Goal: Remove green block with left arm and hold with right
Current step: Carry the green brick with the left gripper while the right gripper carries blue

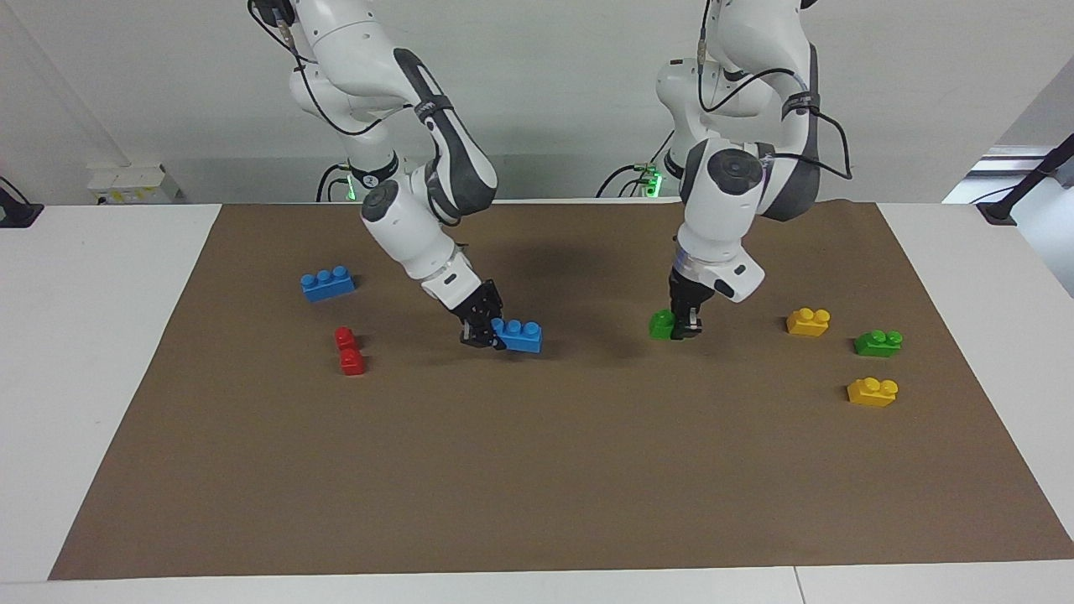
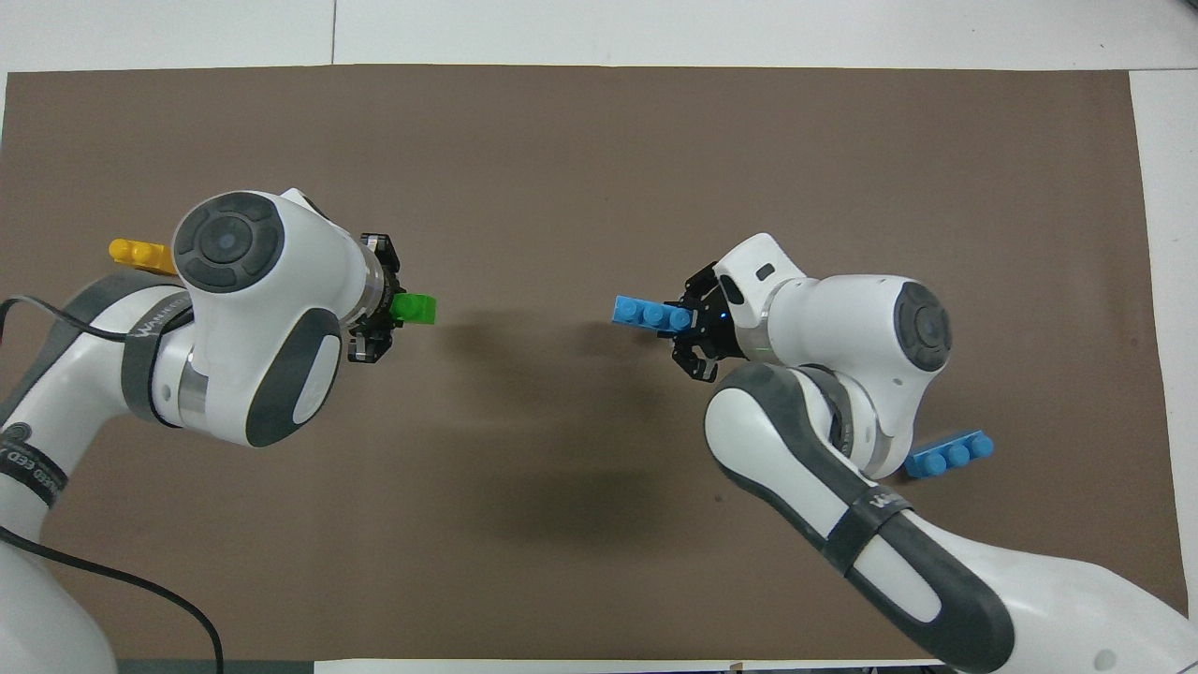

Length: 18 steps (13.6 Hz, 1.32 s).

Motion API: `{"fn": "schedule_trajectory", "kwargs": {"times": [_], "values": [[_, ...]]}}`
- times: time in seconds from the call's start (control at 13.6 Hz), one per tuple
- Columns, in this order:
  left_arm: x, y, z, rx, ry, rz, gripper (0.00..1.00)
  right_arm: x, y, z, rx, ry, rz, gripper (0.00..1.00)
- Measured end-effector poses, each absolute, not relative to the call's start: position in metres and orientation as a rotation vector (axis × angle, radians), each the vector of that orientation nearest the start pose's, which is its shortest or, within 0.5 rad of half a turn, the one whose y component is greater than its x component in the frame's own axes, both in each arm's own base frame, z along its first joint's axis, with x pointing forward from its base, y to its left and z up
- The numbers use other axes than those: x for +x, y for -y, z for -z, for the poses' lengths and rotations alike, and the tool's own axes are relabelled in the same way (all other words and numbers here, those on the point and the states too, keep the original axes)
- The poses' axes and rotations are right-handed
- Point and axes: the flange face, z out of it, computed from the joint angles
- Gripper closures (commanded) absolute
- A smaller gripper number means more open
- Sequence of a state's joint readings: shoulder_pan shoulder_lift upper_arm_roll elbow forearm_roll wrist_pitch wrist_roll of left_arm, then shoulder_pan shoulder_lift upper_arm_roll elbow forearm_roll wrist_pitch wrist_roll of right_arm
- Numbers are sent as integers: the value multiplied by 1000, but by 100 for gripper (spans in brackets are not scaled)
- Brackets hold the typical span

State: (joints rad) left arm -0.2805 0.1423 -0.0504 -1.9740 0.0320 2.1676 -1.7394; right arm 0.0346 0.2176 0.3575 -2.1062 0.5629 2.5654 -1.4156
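Note:
My left gripper (image 1: 686,329) is well above the brown mat (image 1: 537,470), shut on one end of a green block (image 1: 662,325). The block sticks out of it toward the middle of the table. It also shows in the overhead view (image 2: 415,307) beside the left gripper (image 2: 379,309). My right gripper (image 1: 485,334), with its small blue light, is low over the mat and shut on the end of a blue three-stud brick (image 1: 518,335). That brick shows in the overhead view too (image 2: 648,313), at the right gripper (image 2: 694,323). The two grippers stand well apart.
A second green block (image 1: 878,342) and two yellow blocks (image 1: 808,321) (image 1: 873,391) lie toward the left arm's end. Another blue brick (image 1: 327,283) and two red blocks (image 1: 348,351) lie toward the right arm's end.

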Motion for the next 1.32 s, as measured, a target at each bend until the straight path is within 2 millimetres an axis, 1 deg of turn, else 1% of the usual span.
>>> {"fn": "schedule_trajectory", "kwargs": {"times": [0.07, 0.29, 0.44, 0.51, 0.66, 0.81, 0.88, 0.95, 1.03, 1.1, 1.17, 1.32], "values": [[565, 171, -402, -2463, 1997, 69, 100, 565, -195, -359, -2222, 1767, 567, 100], [576, 118, -398, -2575, 1826, 65, 100, 587, -147, -405, -2326, 1775, 476, 100], [581, 89, -397, -2652, 1704, 66, 100, 599, -111, -425, -2383, 1734, 468, 100], [583, 75, -396, -2686, 1646, 66, 100, 603, -86, -430, -2423, 1695, 473, 100], [585, 52, -393, -2724, 1588, 77, 100, 609, -26, -431, -2516, 1593, 481, 100], [585, 37, -386, -2750, 1563, 105, 100, 610, 36, -433, -2616, 1524, 471, 100], [585, 30, -381, -2762, 1546, 115, 100, 609, 61, -435, -2660, 1483, 471, 100], [585, 22, -376, -2772, 1531, 120, 100, 607, 83, -437, -2709, 1413, 469, 100], [585, 15, -372, -2781, 1516, 127, 100, 605, 97, -437, -2762, 1320, 458, 100], [587, 11, -367, -2793, 1500, 135, 100, 603, 105, -436, -2824, 1201, 436, 100], [589, 9, -362, -2802, 1488, 145, 100, 603, 106, -434, -2895, 1061, 400, 100], [593, 9, -347, -2814, 1475, 153, 100, 603, 96, -426, -3018, 783, 328, 100]]}}
